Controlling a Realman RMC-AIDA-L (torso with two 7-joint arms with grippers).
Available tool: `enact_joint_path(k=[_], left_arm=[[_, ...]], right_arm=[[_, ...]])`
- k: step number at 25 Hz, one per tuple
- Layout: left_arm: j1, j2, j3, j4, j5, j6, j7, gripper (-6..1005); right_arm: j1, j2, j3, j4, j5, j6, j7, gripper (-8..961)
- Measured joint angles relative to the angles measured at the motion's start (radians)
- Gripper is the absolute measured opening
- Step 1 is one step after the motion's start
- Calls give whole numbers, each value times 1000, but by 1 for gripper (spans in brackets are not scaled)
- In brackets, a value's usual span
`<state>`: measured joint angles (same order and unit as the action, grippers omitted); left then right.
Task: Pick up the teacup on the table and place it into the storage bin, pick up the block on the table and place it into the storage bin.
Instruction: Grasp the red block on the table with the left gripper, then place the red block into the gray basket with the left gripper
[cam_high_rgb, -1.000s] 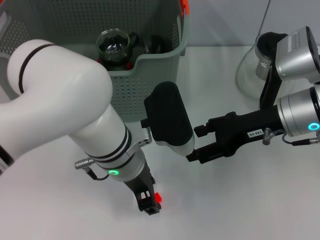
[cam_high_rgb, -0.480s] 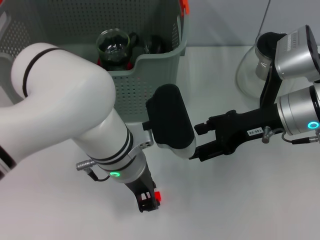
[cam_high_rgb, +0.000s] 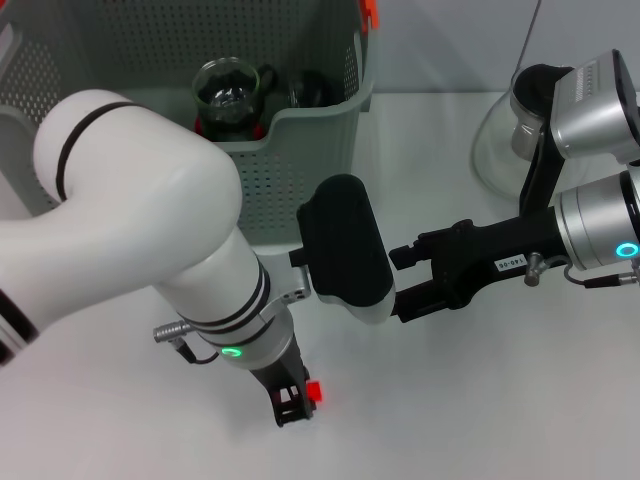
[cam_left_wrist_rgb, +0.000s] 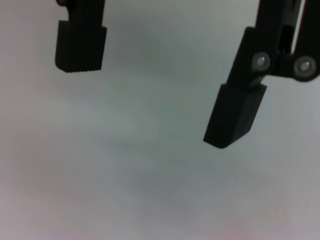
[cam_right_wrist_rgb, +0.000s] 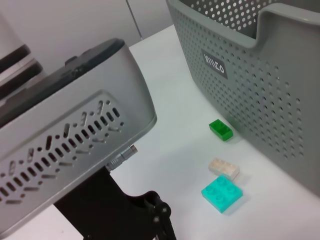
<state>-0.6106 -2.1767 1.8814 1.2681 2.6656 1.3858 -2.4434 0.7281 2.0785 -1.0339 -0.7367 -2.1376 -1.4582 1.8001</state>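
Entry: small red plastic block (cam_high_rgb: 314, 392), lower centre of head view, lay touching the open-jawed left gripper (cam_high_rgb: 290, 408), nearer than the right gripper (cam_high_rgb: 400, 283), fingers hidden.

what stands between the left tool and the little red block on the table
Nothing visible does. The left tool, open, hangs right beside the small red plastic block on the white table, with no visible gap between them.
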Motion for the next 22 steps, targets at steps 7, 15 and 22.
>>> enact_joint_path(k=[7, 15, 22], left_arm=[[1, 0, -5, 16, 1, 8, 0, 239], [22, 2, -104, 109, -12, 106, 8, 185], [53, 8, -521, 260, -153, 308, 103, 186]], right_arm=[[-2, 0, 0, -2, 1, -1, 1, 880], [-4, -1, 0, -1, 2, -1, -1, 880], [-6, -2, 0, 0, -1, -1, -3, 880]])
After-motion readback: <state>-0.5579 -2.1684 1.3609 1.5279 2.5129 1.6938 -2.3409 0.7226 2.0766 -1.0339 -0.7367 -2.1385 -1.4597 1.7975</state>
